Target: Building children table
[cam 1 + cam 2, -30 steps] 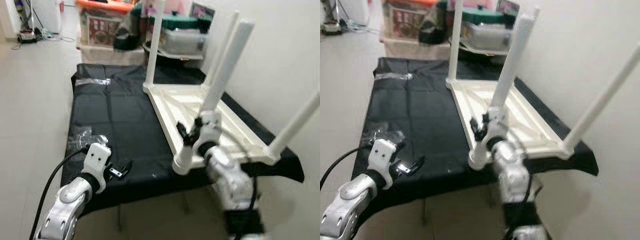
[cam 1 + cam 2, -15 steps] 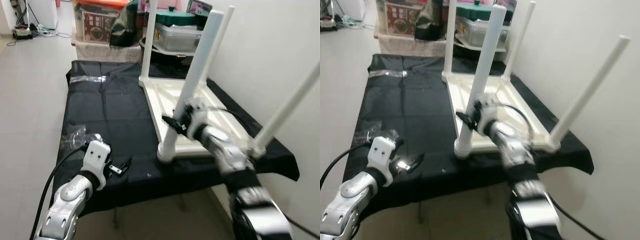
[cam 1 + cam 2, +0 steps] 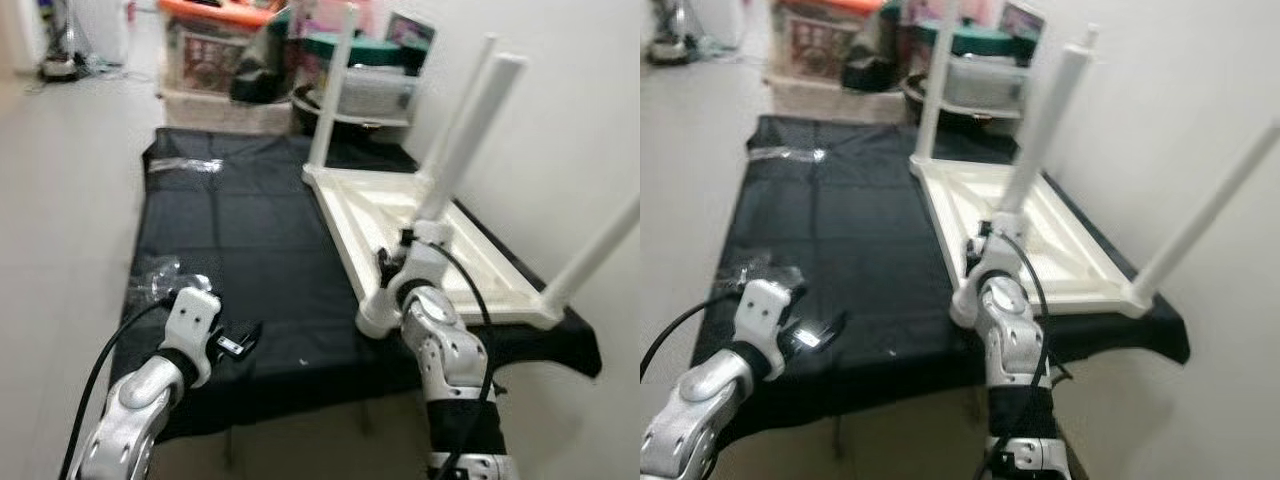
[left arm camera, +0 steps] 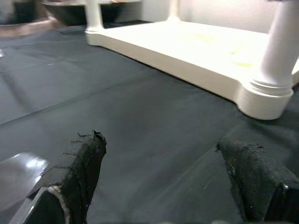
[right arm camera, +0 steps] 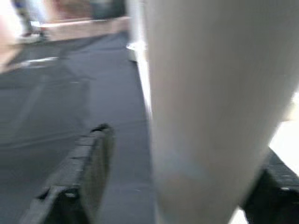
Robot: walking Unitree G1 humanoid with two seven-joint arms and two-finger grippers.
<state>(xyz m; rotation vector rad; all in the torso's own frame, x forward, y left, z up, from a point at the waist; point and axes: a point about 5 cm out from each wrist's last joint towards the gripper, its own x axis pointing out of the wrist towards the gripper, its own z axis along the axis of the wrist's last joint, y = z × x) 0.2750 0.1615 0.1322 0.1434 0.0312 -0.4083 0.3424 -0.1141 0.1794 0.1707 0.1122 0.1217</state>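
At right gripper (image 3: pixel 392 268): I straddle the near leg (image 3: pixel 455 150), fingers apart
Left gripper (image 4: pixel 163 186): open, idle
Progress: four legs up; tightening left, I judge

no legible text, label or number on anything in view

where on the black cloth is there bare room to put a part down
Widest free patch: the black cloth between the upturned white table and the cloth's left edge. Crowded spots: the near-left corner, with a clear plastic bag and the left gripper; and the near table leg, where the right gripper sits.
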